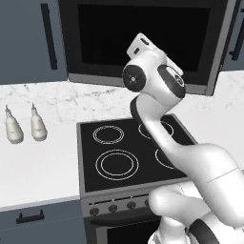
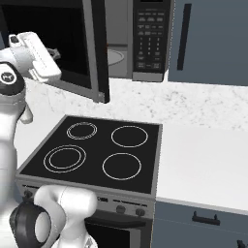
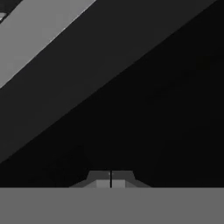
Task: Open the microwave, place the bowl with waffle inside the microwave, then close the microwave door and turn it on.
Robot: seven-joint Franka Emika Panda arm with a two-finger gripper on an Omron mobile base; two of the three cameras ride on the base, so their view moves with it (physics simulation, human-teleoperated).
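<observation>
The microwave [image 2: 151,38] hangs above the back of the counter, with its keypad column on the right. The microwave door [image 2: 93,48] stands swung open toward me, so the grey interior and turntable [image 2: 118,55] show. In the left base view the door's dark glass [image 1: 143,35] spans the top. My gripper [image 2: 54,53] is shut with nothing in it, close against the door's glass face. In the hand view its fingertips [image 3: 120,178] meet in front of the dark glass, so the gripper [image 3: 110,179] has no gap. The bowl is out of view.
A black four-ring cooktop [image 1: 124,152] sits below the microwave, with oven knobs [image 1: 113,208] along its front. Two white bottles [image 1: 13,127] [image 1: 38,125] stand on the marble counter at left. Bare counter [image 2: 203,160] lies to the stove's right. Blue-grey cabinets [image 2: 208,38] flank the microwave.
</observation>
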